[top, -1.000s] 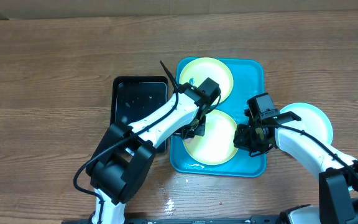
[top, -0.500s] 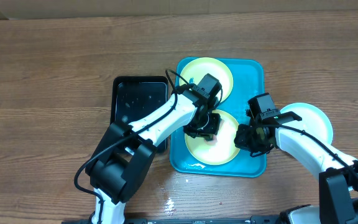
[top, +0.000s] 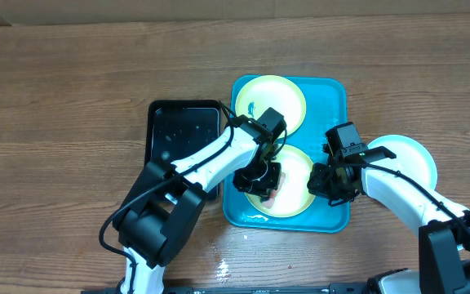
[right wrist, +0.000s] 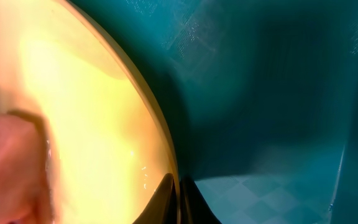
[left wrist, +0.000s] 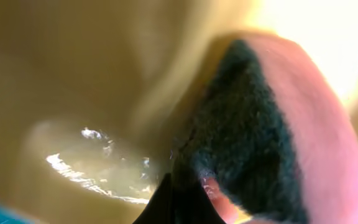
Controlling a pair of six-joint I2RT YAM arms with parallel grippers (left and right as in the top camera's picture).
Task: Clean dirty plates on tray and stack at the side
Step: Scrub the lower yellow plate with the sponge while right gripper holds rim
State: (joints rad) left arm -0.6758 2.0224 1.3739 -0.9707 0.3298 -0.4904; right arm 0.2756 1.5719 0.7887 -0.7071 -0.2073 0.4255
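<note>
The near plate (top: 294,174), whitish in the middle with a yellow-green rim, lies in the front half of the turquoise tray (top: 334,107), close to the robot. The left gripper (top: 259,181) is down on the left part of this plate, its jaws closed around a sponge (left wrist: 278,124). The left wrist camera shows the sponge from very close. It is pink with a dark green scouring face, tilted against the plate's pale surface, with wet glints on the plate beside it.

The right gripper (top: 326,184) is at the right edge of the same plate. In the right wrist view its jaws sit close together with the plate's rim running down between them, pinching it. Bare turquoise tray fills the rest of that view.

The far plate (top: 272,98) lies flat in the back half of the tray. It is just behind the near plate and has a small blue smudge near its left edge. The third plate (top: 411,155) lies off the tray on the wooden table (top: 72,98), to the right. The right arm crosses over its near-left part.

A smaller black tray (top: 183,133) sits on the table just left of the turquoise tray, and the left arm passes over its near left corner.
</note>
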